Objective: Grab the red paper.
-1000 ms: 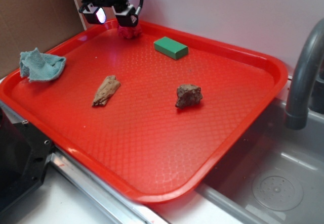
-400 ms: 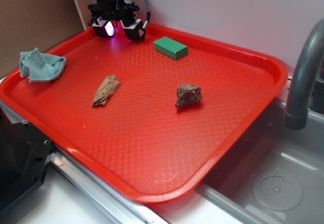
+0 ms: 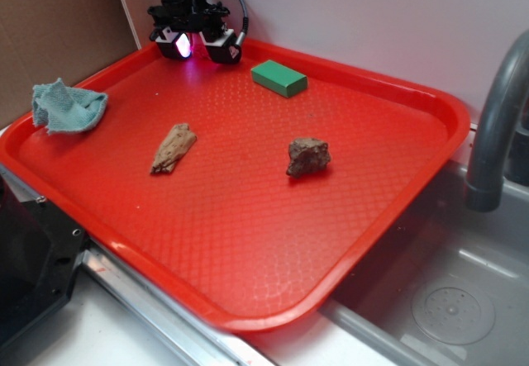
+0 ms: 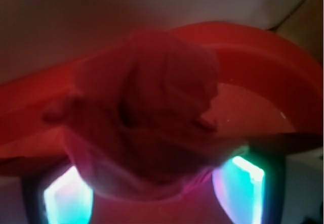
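The red paper (image 4: 147, 113) is a dark crimson crumpled ball that fills the middle of the wrist view, resting on the red tray (image 4: 263, 107) near its back rim. My gripper (image 4: 156, 193) is open, with one glowing finger pad (image 4: 68, 198) on each side of the ball's near edge. I cannot tell if the pads touch it. In the exterior view the gripper (image 3: 198, 46) sits low at the tray's far left corner. The paper is almost hidden between the fingers there.
On the tray (image 3: 248, 217) lie a green block (image 3: 278, 78), a light blue cloth wad (image 3: 68, 106), a brown wood piece (image 3: 173, 147) and a brown rock (image 3: 307, 156). The wall stands right behind the gripper. A grey faucet (image 3: 496, 126) and a sink (image 3: 446, 300) are at the right.
The gripper has come down from above the red paper to tray level. The paper, seen below the fingers before, now sits between them.
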Motion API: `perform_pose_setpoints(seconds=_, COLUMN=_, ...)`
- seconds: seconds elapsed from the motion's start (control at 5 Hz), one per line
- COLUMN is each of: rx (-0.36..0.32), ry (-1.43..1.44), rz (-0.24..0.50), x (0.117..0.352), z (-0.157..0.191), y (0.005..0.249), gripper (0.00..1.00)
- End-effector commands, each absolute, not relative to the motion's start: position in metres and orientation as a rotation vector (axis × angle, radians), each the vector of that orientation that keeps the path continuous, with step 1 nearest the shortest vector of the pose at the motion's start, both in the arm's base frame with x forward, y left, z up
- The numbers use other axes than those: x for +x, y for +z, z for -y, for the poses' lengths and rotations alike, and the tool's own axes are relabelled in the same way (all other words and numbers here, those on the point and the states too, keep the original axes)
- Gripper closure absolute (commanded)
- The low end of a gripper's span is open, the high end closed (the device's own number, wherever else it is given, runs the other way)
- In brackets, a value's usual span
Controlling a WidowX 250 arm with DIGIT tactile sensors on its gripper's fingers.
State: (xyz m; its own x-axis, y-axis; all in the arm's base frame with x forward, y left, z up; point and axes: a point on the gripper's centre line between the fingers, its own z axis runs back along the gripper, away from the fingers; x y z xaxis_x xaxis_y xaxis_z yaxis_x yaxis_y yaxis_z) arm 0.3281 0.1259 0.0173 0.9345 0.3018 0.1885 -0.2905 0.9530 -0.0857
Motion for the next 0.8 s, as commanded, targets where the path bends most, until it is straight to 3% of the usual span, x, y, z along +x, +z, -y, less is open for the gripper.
perform_pose_setpoints(seconds=0.0, rx=-0.053, ry=0.244, rz=0.331, x=0.339, z=-0.120, y=0.076, gripper=0.00)
perform_pose_setpoints(seconds=0.6, rx=-0.052, ry=0.281, rz=0.320, x=0.348, z=-0.130, y=0.067, gripper=0.00)
